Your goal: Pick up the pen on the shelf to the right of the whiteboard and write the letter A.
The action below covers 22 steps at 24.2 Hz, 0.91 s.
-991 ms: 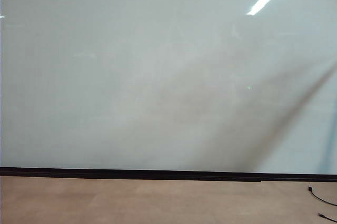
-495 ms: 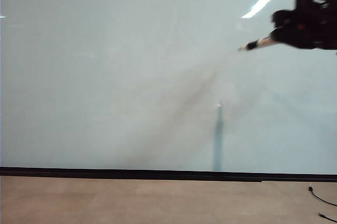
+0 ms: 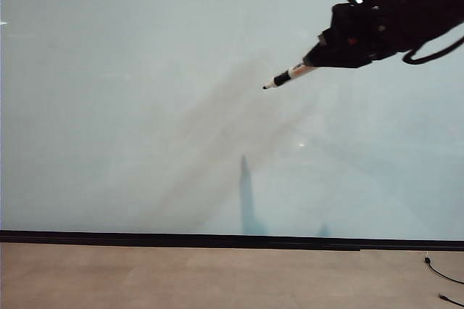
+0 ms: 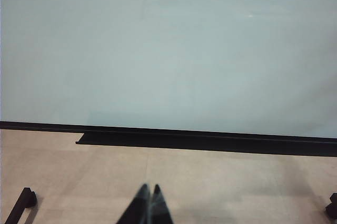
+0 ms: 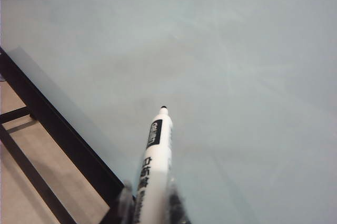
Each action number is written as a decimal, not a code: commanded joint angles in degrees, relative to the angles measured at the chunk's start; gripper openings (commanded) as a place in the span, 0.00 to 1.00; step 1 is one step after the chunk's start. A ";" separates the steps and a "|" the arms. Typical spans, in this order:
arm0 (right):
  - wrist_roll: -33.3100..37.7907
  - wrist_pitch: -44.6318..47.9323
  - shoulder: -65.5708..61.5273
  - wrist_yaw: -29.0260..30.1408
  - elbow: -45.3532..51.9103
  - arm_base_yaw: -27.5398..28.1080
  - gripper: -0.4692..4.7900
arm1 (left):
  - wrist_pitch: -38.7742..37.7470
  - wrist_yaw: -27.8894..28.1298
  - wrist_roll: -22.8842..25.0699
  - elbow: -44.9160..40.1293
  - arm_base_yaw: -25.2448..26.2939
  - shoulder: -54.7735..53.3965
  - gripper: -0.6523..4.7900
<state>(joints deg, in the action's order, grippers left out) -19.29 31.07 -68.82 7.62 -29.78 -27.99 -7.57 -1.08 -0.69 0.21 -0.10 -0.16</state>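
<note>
**Black gripper holds pen in front of whiteboard, tip clear of surface**

White-barrelled, the pen point(image 3: 290, 77) projects from the right gripper point(image 3: 324, 54), whose jaws are clamped on its rear section. In the exterior view the gripper sits before the upper right area of the whiteboard point(image 3: 145, 106), and the pen slants down and toward the board's centre, black tip leading. The right wrist view shows the pen point(image 5: 154, 166) lengthwise with a black label band near the tip and printed characters along the barrel; blurred fingers point(image 5: 174, 205) flank the barrel at the frame edge. The tip does not touch the whiteboard point(image 5: 237, 77); no ink mark shows on the board surface.

The left gripper point(image 4: 149, 203) sits low, over the tan floor point(image 4: 210, 182) in front of the whiteboard point(image 4: 168, 50), with its two fingertips pressed together and nothing between them.

Edges and clearance, relative to the whiteboard:
- A thin black strip point(image 3: 217, 240) runs along the board's lower edge, well below the pen tip.
- The board face to the left of and below the pen tip is unmarked, carrying only soft shadows.
- A black cable point(image 3: 442, 274) lies on the floor point(image 3: 181, 276) below the board's lower right corner.
</note>
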 commanded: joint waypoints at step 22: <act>-10.84 -17.73 -11.58 5.07 -23.39 -2.14 0.08 | 0.35 -0.20 0.22 0.17 0.00 -0.02 0.11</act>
<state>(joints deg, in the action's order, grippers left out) -29.36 14.41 -80.68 12.45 -52.34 -30.06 -7.57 -1.08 -0.69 0.21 -0.10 -0.16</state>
